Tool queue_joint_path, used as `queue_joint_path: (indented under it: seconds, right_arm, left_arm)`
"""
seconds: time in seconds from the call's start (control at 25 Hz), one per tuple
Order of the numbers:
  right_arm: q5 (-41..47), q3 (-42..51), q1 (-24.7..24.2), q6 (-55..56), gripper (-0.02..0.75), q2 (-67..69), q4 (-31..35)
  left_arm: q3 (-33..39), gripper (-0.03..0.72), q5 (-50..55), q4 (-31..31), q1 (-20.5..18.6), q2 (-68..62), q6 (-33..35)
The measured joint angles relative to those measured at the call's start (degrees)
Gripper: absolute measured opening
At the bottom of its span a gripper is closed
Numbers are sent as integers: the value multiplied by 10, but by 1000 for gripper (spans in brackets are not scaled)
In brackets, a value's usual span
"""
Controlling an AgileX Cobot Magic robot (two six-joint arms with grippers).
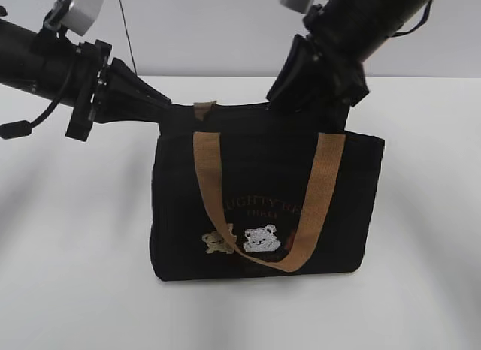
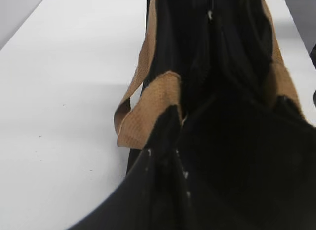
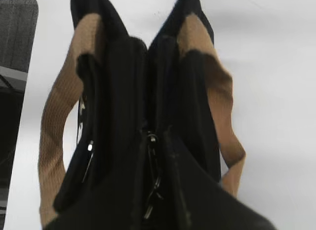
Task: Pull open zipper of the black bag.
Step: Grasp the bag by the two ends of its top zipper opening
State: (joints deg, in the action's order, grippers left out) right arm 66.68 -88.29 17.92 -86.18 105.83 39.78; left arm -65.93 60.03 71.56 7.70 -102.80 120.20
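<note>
The black bag (image 1: 263, 177) stands upright on the white table, tan handles (image 1: 207, 177) hanging down its front over two bear patches (image 1: 261, 239). My left gripper (image 1: 167, 106) reaches in from the left and is shut on the bag's top left end. In the left wrist view it (image 2: 170, 141) pinches black fabric beside a tan strap end (image 2: 148, 111). My right gripper (image 1: 323, 110) comes down onto the top edge at the right. In the right wrist view it (image 3: 154, 190) is shut on the shiny pull tab (image 3: 152, 180), and the zipper (image 3: 147, 92) is open ahead of it.
White table (image 1: 75, 252) surrounds the bag on all sides, with a pale wall behind. A dark grey object (image 3: 15, 42) stands beyond the table at the left edge of the right wrist view. The table's edge (image 2: 19, 22) shows top left in the left wrist view.
</note>
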Motion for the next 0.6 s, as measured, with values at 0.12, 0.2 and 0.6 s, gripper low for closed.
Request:
queue_joint_path:
  seconds: [0.12,0.2,0.6]
  right_arm:
    - [22,1,-34,5,48,-5,-12]
    - [28,1,-51,6,48,-5,-17]
    - [35,1,-88,16,48,-5,-29]
  left_arm:
    - [0,52,-1,1,0,0,0]
    - [0,52,-3,1,0,0,0]
    - [0,52,0,13,5,0,0]
